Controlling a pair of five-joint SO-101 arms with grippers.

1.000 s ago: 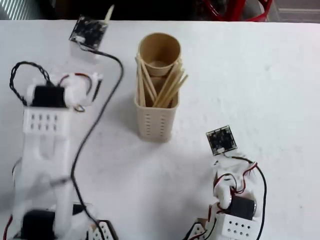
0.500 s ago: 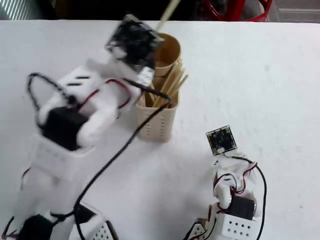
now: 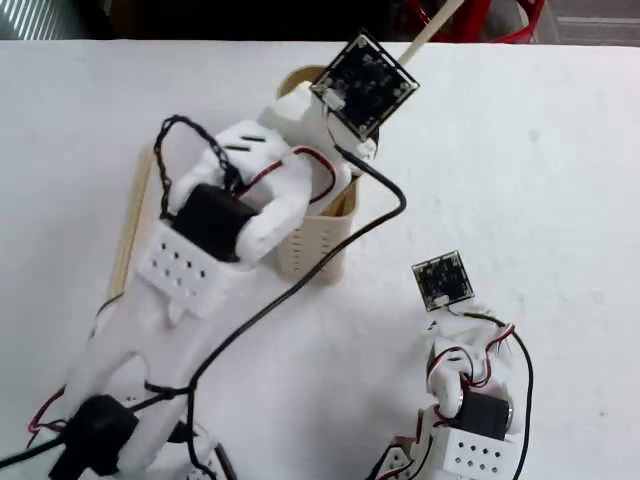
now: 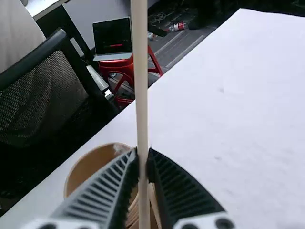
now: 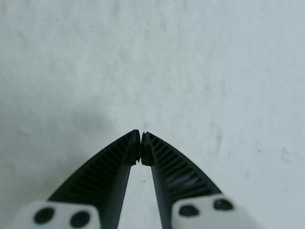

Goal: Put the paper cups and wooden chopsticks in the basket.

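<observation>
My left gripper is shut on a wooden chopstick, which stands upright between its jaws right above a tan paper cup. From above, the left arm leans over the cream basket, and the held chopstick sticks out past the table's far edge. The cup's rim shows in the basket's far part. Another chopstick lies on the table left of that arm. At the front right, my right gripper is shut on nothing above bare table.
The right arm rests near the front right corner. A black cable loops from the left arm in front of the basket. A dark chair and a red stool stand beyond the far edge. The table's right half is open white surface.
The left arm has swung from the back left over to the basket, carrying its chopstick. This uncovered the chopstick lying at the left. The right arm has stayed still.
</observation>
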